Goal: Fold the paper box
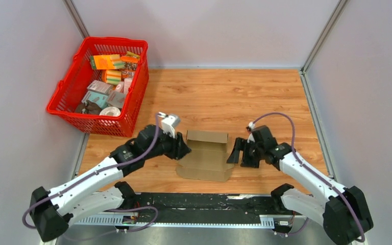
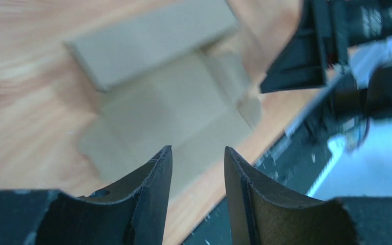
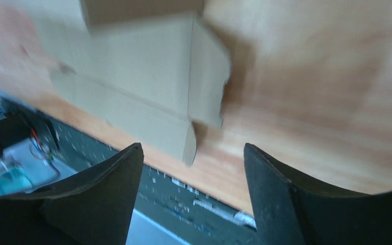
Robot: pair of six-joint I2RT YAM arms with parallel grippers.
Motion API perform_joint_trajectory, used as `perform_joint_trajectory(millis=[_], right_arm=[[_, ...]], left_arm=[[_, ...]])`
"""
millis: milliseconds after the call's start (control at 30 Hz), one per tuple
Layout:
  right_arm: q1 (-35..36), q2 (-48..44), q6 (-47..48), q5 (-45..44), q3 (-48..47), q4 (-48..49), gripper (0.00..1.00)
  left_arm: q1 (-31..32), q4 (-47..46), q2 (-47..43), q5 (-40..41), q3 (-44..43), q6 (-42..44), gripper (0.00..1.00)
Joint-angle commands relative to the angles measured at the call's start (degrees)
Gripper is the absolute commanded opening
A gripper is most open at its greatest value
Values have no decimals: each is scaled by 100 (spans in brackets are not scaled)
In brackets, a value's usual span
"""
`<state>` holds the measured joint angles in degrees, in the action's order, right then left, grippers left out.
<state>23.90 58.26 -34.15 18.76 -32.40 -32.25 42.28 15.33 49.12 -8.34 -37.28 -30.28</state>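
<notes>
**Position of work piece.** The paper box [image 1: 205,157] lay on the table [image 1: 224,97], to the near right of the red basket [image 1: 65,93] and well apart from it. It was plain brown card, only partly formed. One panel along the edge farthest from the arm bases stood raised, and the rest lay flat or nearly flat. The raised panel's long axis ran left to right, on the line between the two grippers.

**Left gripper.** The left gripper [image 1: 184,150] sat at the box edge facing the basket. Whether it touched the card could not be told. Its wrist view showed the fingers parted, nothing between them, and the box directly ahead and below.

**Right gripper.** The right gripper [image 1: 237,152] stood just beside the box edge turned away from the basket. It was released, with its fingers spread wide and no card held. A side flap lay ahead of its fingertips in the wrist view.

**Assessment.** Both arms were about equally near, one at each end of the box. The side flaps appeared not yet turned up, so folding was judged to be at an early to middle stage. The coming move likely depended on each gripper approaching inward along that left-to-right line.
</notes>
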Motion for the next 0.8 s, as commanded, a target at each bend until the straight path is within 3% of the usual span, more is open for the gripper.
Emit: perform_joint_trajectory(millis=[0,100,267,333,567,767], right_arm=[[1054,-587,-1135,-285,646,235,72],[1380,-860,-1822,-321,1253,1061,56],[1495,-510,-1947,-479,1448,1590,49],[1495,-386,-1876,-540,1412,1660,47],[1495,-139,-1955,-260,1289,2144,10],[1425,-772,-1999,66,1113,1836,2]], left_arm=[[1377,25,281,806,-166,558,50],[2273,-468,711,1386,-113,690,50],[3565,-296,2123,2861,-639,1577,54],[3742,-75,2574,3118,-1061,1884,55],[4051,390,3822,3313,-1791,2659,55],[4121,673,4281,2909,-2152,2993,55]])
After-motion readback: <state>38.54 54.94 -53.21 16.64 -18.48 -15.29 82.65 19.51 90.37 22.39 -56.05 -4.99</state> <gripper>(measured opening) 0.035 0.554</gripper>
